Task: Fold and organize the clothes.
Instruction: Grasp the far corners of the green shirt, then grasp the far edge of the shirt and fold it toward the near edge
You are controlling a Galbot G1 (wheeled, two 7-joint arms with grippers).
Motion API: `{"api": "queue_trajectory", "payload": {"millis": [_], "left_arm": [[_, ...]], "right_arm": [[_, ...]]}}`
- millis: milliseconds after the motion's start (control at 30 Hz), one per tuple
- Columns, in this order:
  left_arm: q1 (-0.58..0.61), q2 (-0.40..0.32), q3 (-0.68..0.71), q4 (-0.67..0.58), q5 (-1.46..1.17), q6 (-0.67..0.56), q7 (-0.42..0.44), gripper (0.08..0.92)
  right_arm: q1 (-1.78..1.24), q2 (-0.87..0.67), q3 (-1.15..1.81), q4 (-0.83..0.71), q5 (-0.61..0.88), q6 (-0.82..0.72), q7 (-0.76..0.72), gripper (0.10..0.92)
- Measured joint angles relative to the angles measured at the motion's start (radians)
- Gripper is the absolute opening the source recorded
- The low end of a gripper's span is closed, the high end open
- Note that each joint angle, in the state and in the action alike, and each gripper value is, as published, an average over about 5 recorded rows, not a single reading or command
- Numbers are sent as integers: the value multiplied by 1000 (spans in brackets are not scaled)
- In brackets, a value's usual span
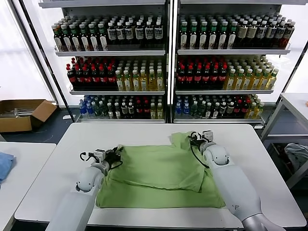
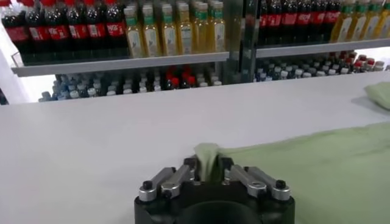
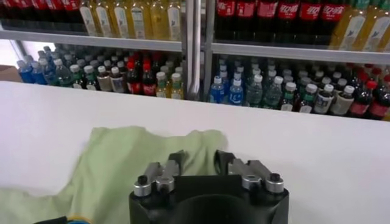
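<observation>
The clothes are one light green shirt (image 1: 159, 173), lying partly folded on the white table (image 1: 67, 168), with an upper layer doubled over the lower one. My left gripper (image 1: 115, 155) sits at the shirt's left edge. In the left wrist view this gripper (image 2: 208, 167) is closing on a raised pinch of the green fabric (image 2: 317, 170). My right gripper (image 1: 194, 138) is at the shirt's far right corner. In the right wrist view it (image 3: 198, 159) is closing on a bunched ridge of the fabric (image 3: 122, 158). Collar and print are hidden.
Shelves of bottles (image 1: 163, 62) stand behind the table. A cardboard box (image 1: 21, 114) lies on the floor at the left. A blue cloth (image 1: 4, 163) rests on a side table on the left, and a pale grey garment (image 1: 298, 154) lies in a dark crate at the right.
</observation>
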Motion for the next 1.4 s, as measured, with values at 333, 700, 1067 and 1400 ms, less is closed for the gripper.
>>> {"api": "queue_trajectory", "payload": {"millis": [333,700,1067,1400], "left_arm": [[1,-8,-2,5,12,-26,-3,89],[21,3,-29,-62,14,-102,-17,89],[79,13,-58,-181,13,-149,-13,89],[181,22,-91,-287,31,-168,-2,89]], "right_arm": [[-36,-2,21,49,9,10,7,106],[-78,-6,79,176,10,55,8,106],[-166,-19,123,362,-9,84,35,106],[-350,-7,178,561,-53,83,79,106]]}}
